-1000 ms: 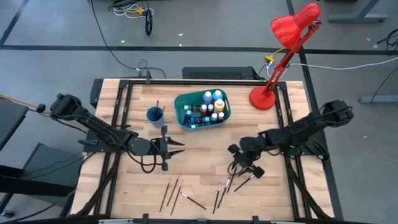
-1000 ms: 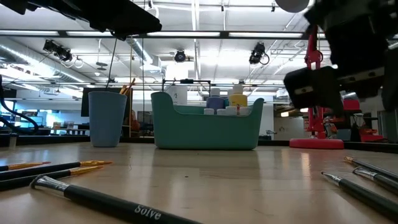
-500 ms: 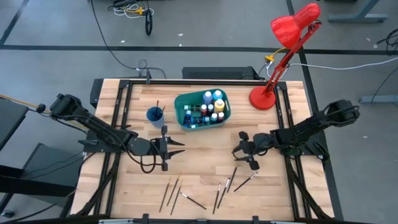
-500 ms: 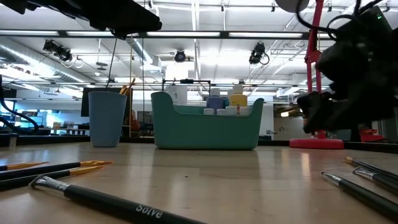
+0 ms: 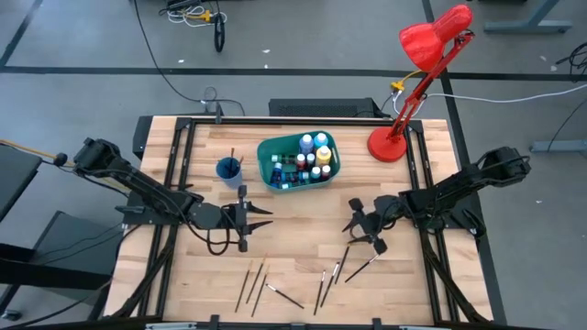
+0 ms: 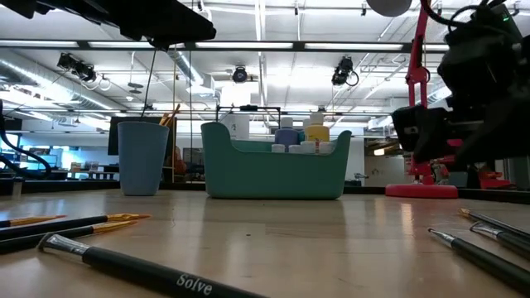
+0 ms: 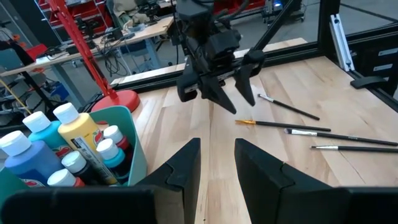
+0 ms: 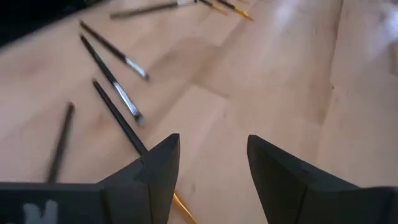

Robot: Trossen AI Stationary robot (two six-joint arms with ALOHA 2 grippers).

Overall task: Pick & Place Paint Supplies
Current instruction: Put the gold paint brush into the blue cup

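Near the front edge of the pale wooden counter [image 5: 303, 252] lie the thin dark-handled paint brushes [image 5: 260, 280], loose in two small bunches. Their long sides mostly run from the front of the counter toward the back, a bit slanted. All the bristle tips point back.

The right pincer [image 5: 363, 224] hangs just above the right bunch, right beside one slanted brush [image 5: 364, 266]. Its fingers are wide apart and hold nothing. I think it is about to pick up a brush. For that, it should drop down with one finger on each side of the thin handle, then squeeze.

The left pincer [image 5: 260, 216] waits mid-counter, fingers a little apart, empty.

Farther back, the teal plastic bin [image 5: 271, 152] holds the small paint bottles [image 5: 312, 158]. The small blue cup [image 5: 228, 169] beside it holds a brush.
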